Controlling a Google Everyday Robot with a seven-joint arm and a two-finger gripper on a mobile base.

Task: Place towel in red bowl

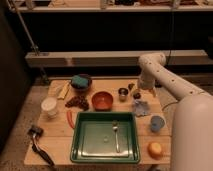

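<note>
The red bowl [102, 100] stands on the wooden table [100, 85], just behind the green tray. The towel [141, 107] is a crumpled blue-grey cloth lying on the table to the right of the bowl. My gripper [136, 93] hangs at the end of the white arm [150, 70], just above and behind the towel, to the right of a small metal cup [123, 93]. The bowl looks empty.
A green tray [76, 145] with a spoon [116, 132] fills the table's front middle. A blue cup [157, 123] and an orange [155, 149] are at the right, with a white cup [49, 106], grapes [77, 102], a dark bowl holding a teal sponge [80, 81] and a black brush [37, 140] at the left.
</note>
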